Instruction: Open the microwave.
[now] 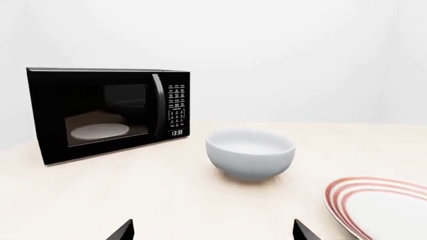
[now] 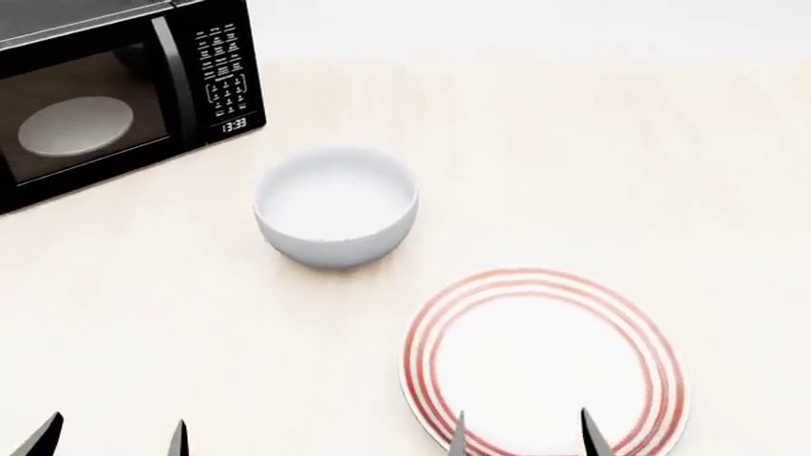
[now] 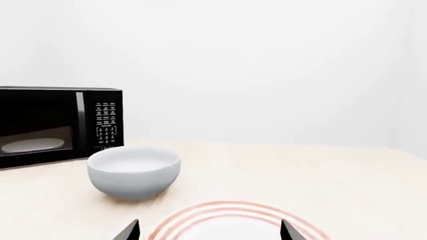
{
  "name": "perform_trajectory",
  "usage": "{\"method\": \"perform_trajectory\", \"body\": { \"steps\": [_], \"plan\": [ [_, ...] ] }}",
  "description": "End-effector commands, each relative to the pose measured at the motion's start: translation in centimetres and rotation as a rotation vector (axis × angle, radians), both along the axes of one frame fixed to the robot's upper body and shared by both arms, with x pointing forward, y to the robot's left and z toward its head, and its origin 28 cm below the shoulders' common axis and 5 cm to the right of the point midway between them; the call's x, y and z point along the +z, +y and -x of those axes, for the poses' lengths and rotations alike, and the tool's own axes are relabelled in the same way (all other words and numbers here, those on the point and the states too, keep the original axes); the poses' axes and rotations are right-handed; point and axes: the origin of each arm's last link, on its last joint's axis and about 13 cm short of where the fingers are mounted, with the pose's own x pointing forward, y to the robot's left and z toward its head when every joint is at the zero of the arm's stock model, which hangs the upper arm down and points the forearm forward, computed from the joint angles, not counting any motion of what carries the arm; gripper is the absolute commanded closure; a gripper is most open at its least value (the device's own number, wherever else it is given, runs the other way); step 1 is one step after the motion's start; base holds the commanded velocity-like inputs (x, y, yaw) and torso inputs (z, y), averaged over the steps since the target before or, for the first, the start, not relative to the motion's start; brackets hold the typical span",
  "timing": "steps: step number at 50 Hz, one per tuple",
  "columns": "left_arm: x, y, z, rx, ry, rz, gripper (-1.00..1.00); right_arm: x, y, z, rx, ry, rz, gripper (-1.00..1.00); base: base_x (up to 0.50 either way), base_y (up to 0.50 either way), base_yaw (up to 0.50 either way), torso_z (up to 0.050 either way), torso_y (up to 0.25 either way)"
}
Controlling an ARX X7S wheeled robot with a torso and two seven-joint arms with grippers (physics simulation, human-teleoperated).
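Black boxy glass-door microwave [image 2: 121,95] door shut, handle [image 2: 174,81] untouched; left gripper [image 2: 112,439] and right gripper [image 2: 523,435] spread, empty, well apart from it.

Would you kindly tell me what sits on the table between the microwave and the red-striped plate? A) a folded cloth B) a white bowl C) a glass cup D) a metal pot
B: in the head view a white bowl stands on the table between the microwave and the red-striped plate.

Glossy microwave [image 1: 107,115] (glass door)
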Motion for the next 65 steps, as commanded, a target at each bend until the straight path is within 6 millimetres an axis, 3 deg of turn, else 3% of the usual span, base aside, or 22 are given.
{"method": "perform_trajectory", "body": {
  "steps": [1, 39, 65],
  "plan": [
    [-0.01, -0.06, 0.18, -0.003, -0.001, -0.004, -1.00, -0.05, 0.31, 0.07, 0.011, -0.001, 0.003, -1.00, 0.20, 0.39, 0.00, 0.000, 0.000],
    [-0.06, -0.10, 0.24, -0.009, 0.004, -0.002, -1.00, 0.16, 0.69, 0.21, 0.050, -0.002, -0.015, -1.00, 0.23, 0.40, 0.00, 0.000, 0.000],
    [-0.03, -0.08, 0.22, -0.014, 0.004, 0.000, -1.00, -0.05, 0.79, 0.08, 0.063, 0.009, -0.034, -1.00, 0.37, 0.39, 0.00, 0.000, 0.000]
  ]
}}
